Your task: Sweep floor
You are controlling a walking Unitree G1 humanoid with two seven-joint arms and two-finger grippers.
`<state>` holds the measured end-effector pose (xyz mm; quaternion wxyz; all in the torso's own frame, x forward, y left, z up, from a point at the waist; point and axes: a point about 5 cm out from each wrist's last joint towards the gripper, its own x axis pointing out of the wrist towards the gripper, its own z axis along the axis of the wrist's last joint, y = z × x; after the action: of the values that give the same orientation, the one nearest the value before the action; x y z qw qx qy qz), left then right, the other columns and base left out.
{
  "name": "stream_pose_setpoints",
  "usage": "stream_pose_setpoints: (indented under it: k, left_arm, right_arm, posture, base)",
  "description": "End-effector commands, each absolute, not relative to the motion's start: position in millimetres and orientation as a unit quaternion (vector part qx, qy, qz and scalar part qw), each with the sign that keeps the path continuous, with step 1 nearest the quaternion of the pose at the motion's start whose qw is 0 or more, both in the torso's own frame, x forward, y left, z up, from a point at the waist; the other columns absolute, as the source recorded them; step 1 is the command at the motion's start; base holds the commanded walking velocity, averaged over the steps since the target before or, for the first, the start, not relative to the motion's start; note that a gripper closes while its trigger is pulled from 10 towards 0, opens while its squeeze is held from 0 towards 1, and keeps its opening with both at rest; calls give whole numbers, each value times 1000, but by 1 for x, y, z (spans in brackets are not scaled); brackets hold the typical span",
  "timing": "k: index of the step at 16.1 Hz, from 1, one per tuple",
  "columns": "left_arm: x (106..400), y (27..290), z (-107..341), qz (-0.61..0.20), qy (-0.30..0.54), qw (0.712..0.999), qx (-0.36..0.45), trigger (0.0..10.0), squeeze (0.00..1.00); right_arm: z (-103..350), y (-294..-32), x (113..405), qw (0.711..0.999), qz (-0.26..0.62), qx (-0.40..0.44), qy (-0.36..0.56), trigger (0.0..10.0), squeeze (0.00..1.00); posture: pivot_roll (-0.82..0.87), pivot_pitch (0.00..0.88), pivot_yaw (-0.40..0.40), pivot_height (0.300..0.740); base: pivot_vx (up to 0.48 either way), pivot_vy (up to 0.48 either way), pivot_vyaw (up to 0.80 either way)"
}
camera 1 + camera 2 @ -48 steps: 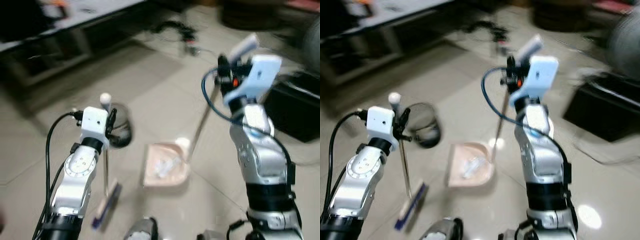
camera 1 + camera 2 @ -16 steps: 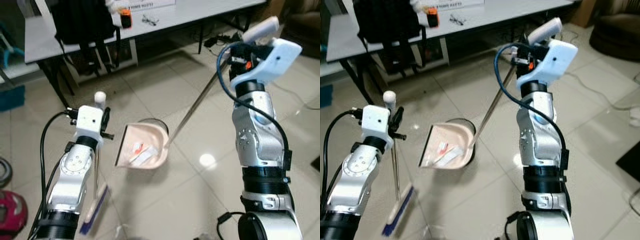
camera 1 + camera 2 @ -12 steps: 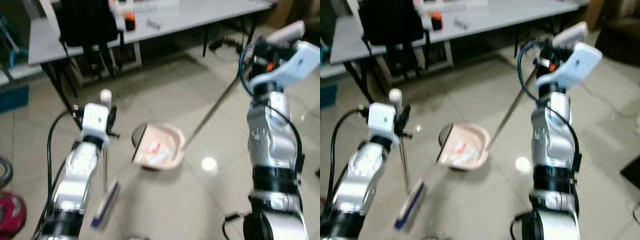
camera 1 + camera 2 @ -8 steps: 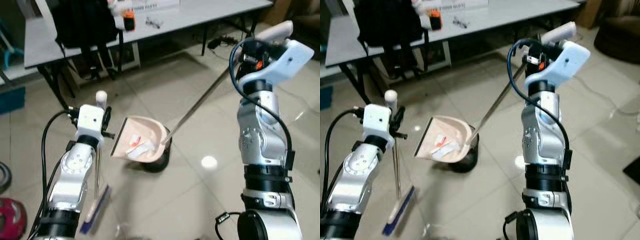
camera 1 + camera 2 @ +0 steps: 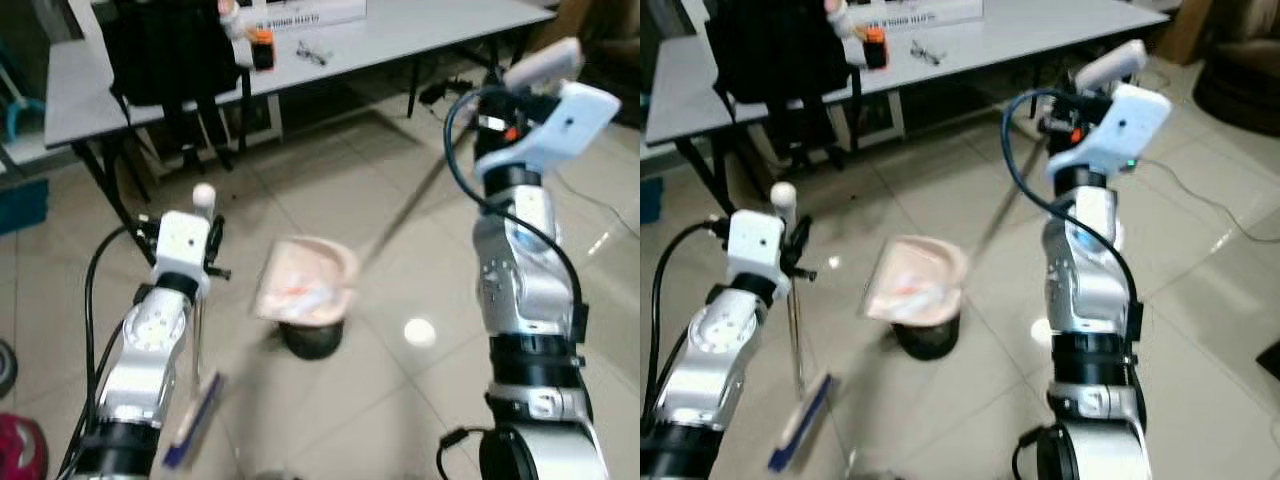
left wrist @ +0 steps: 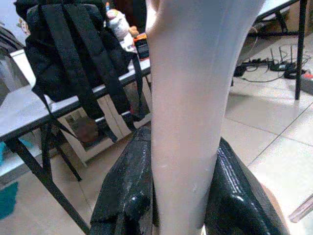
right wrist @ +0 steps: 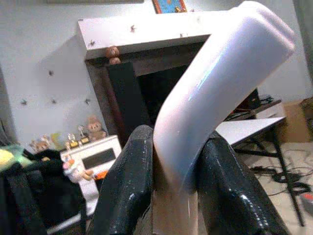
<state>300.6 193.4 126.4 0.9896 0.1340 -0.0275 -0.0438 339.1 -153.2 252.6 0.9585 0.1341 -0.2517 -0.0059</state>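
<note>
My right gripper (image 5: 497, 100) is shut on the pale handle (image 7: 215, 93) of a long-handled pink dustpan (image 5: 305, 292). The pan hangs tilted over a small black bin (image 5: 312, 338) on the floor, with scraps of litter in it. My left gripper (image 5: 207, 245) is shut on the white handle (image 6: 188, 98) of a broom that stands upright; its blue-edged brush head (image 5: 193, 420) rests on the tiles at the lower left. In both wrist views the black fingers (image 6: 129, 191) clamp the handles from either side.
A grey table (image 5: 400, 25) on black legs runs across the back, with a black backpack (image 5: 165, 45), an orange bottle and glasses on it. Cables (image 5: 440, 90) lie on the floor under its right end. A red object (image 5: 20, 445) sits at the lower left corner. Pale tiles stretch in front.
The dustpan has swung right and now hangs over the black bin, more tilted and blurred with motion. The broom and left arm hold about the same place.
</note>
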Motion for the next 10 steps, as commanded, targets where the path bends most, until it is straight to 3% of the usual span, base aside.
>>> stream_pose_setpoints:
  k: [1, 7, 10]
  left_arm:
    - [302, 191, 135, -47, -47, 988, 141, 10000, 0]
    - [303, 191, 135, -47, -46, 988, 140, 10000, 0]
    - [303, 190, 133, -45, -43, 988, 138, 10000, 0]
  right_arm:
    - [265, -161, 336, 950, -18, 128, -285, 10000, 0]
    - [265, -162, 336, 949, -20, 128, -287, 10000, 0]
    - [265, -164, 337, 949, -24, 124, -288, 10000, 0]
  posture:
    - [18, 40, 76, 740]
    - [16, 40, 78, 740]
    - [15, 38, 79, 740]
  base:
    - [394, 0, 0]
    - [390, 0, 0]
    - [0, 0, 0]
